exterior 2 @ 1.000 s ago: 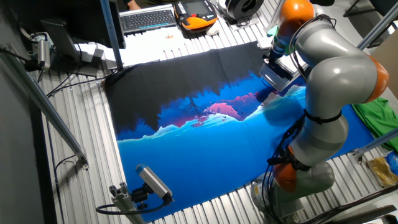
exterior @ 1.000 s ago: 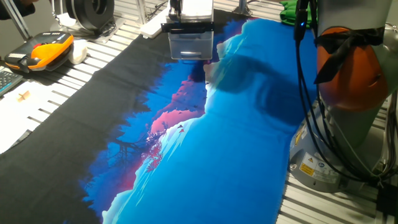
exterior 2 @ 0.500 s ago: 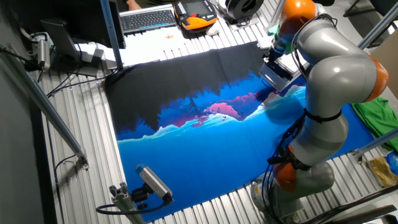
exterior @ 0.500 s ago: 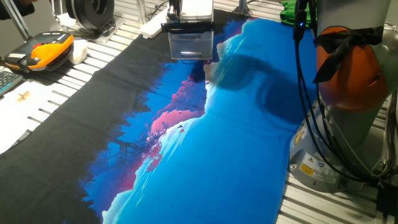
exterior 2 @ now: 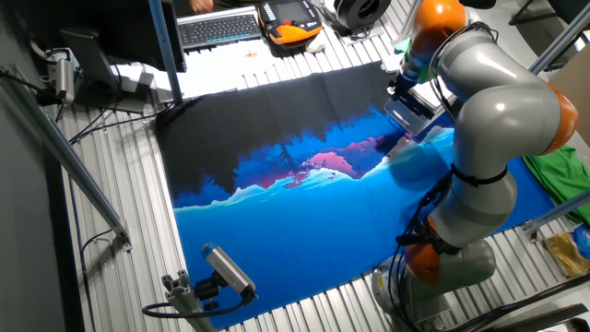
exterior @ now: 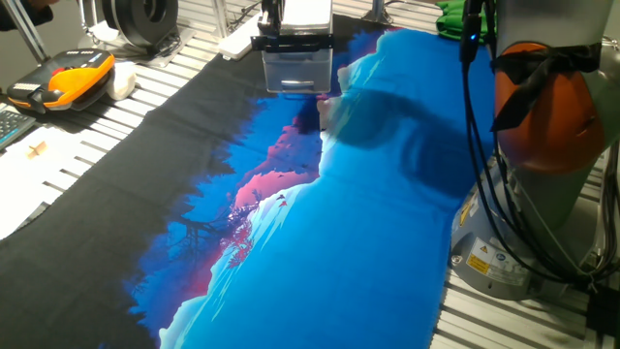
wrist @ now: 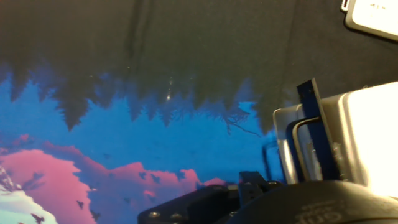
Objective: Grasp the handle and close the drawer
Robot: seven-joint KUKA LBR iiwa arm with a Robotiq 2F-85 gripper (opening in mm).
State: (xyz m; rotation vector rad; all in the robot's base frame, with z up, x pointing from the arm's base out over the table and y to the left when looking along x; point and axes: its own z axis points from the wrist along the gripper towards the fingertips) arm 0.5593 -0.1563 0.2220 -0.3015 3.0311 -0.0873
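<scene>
The small white-translucent drawer cabinet (exterior: 295, 66) stands at the far end of the cloth and also shows in the other fixed view (exterior 2: 408, 112). Its top drawer (exterior: 306, 14) is a shallow white tray. The dark handle (exterior: 291, 42) runs along the tray's front edge and stands out a little past the pale lower drawer fronts. In the hand view the drawer (wrist: 370, 134) is at the right edge, with the handle (wrist: 317, 134) as a dark upright bar. My gripper (exterior 2: 400, 85) hangs right at the cabinet's top. Only its black body (wrist: 249, 200) shows, so its fingers are hidden.
A black, blue and pink printed cloth (exterior: 291, 223) covers the table. An orange-and-black device (exterior: 68, 78) and papers lie at the left. A keyboard (exterior 2: 217, 28) lies at the far side. A green cloth (exterior 2: 558, 171) lies by the arm's base (exterior: 528, 194).
</scene>
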